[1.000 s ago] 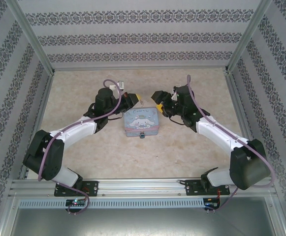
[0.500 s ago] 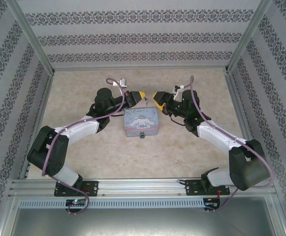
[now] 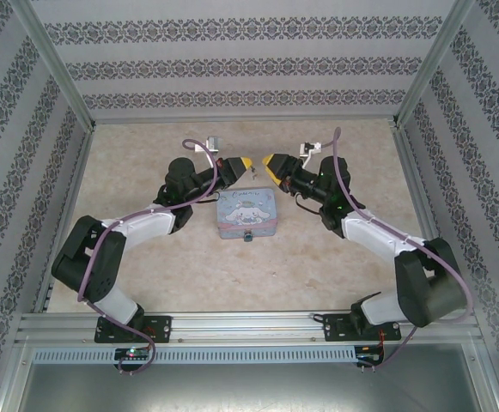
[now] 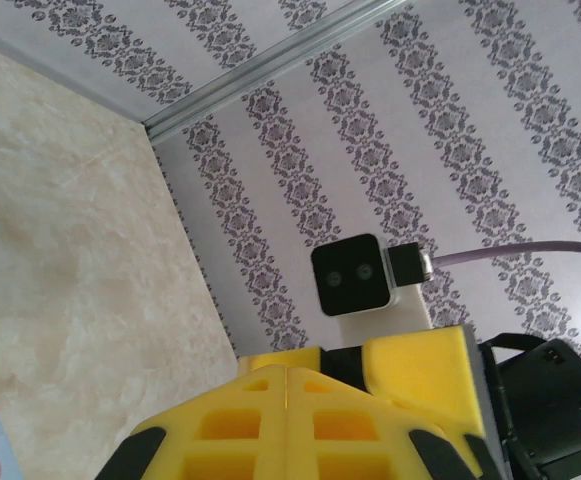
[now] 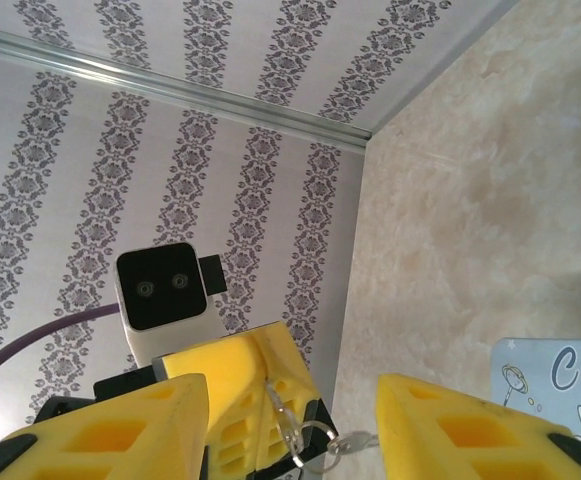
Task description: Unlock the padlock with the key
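**Grey metal key [image 5: 358, 438], tiny and thin, hangs loose and could fall**

The left tool [image 3: 244, 163], with yellow foam tips, is pressed shut on the key's little wire ring [image 5: 308, 440]. So the key just dangles under those tips. The right tool [image 3: 269, 161], yellow-tipped too, faces it with its two sides apart and nothing between them. The two tools are close, tip to tip, up in the air.

The tiny blue-teal padlock with a dark shackle [image 3: 248, 235] is low down, below both tools. It sits on the side of the pale-blue tin box with a cartoon dog [image 3: 247, 209] that is turned away from their tips.

What could go wrong? The key can swing and turn on its ring. If the right tool comes in to take it, it may pinch the ring, catch the key crooked, or miss. A crooked key will likely not go into such a small lock. If the left tool lets go too soon, the key may drop onto the pale stone-look worktop [image 3: 180, 257] or behind the tin. The tools might also bump, since their tips are so near.
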Available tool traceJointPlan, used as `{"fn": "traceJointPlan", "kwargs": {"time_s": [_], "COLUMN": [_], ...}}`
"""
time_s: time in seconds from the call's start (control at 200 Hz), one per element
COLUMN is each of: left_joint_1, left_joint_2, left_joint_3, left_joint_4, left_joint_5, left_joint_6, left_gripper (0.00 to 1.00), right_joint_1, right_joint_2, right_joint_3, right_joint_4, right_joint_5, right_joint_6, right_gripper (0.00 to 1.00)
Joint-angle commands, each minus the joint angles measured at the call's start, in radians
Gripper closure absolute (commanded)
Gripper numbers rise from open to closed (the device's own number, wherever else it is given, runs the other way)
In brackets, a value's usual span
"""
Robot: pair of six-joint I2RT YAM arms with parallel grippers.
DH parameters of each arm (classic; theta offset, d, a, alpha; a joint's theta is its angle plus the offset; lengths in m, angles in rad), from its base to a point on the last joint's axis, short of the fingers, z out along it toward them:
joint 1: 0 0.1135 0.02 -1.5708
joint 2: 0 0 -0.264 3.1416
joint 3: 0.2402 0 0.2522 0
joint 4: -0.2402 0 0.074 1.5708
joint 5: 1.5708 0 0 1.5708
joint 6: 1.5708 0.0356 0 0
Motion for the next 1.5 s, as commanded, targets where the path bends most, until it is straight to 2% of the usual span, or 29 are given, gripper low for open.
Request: {"fn": "traceJointPlan", "kwargs": {"time_s": [0.0,0.16,0.375,0.63,0.769,1.004,1.149,1.179,1.269,1.319,1.384,1.494], "left_joint_1": [0.006,0.003,0.0,0.0,0.0,-0.001,-0.002,-0.001,-0.001,0.003,0.006,0.01], "left_joint_2": [0.026,0.041,0.029,0.021,0.023,0.024,0.02,0.016,-0.017,-0.04,-0.072,-0.123], "left_joint_3": [-0.012,-0.005,-0.009,-0.011,-0.01,-0.001,0.011,0.014,0.026,0.033,0.049,0.097], "left_joint_4": [0.112,0.127,0.108,0.098,0.096,0.082,0.046,0.021,-0.088,-0.148,-0.239,-0.437], "left_joint_5": [-0.022,-0.027,-0.04,-0.051,-0.054,-0.054,-0.052,-0.056,-0.085,-0.097,-0.105,-0.106], "left_joint_6": [-0.05,-0.065,-0.058,-0.053,-0.053,-0.053,-0.063,-0.065,-0.074,-0.08,-0.086,-0.085], "left_gripper": [1.0,1.0,1.0,1.0,1.0,1.0,1.0,0.92,0.48,0.31,0.22,0.18], "right_joint_1": [0.011,0.027,0.058,0.075,0.075,0.062,0.055,0.052,0.043,0.038,0.033,0.029], "right_joint_2": [0.037,0.086,0.108,0.108,0.111,0.136,0.138,0.136,0.123,0.111,0.093,0.067], "right_joint_3": [-0.014,-0.011,-0.003,-0.022,-0.027,-0.021,-0.019,-0.022,-0.034,-0.043,-0.049,-0.062], "right_joint_4": [0.105,0.198,0.217,0.224,0.218,0.218,0.209,0.204,0.182,0.163,0.129,0.057], "right_joint_5": [-0.019,-0.025,-0.022,-0.011,-0.006,-0.003,-0.014,-0.015,-0.019,-0.021,-0.022,-0.025], "right_joint_6": [0.035,0.076,0.081,0.082,0.082,0.087,0.077,0.07,0.047,0.023,-0.017,-0.085], "right_gripper": [0.52,0.56,0.59,0.69,0.77,1.0,1.0,1.0,1.0,1.0,1.0,1.0]}}
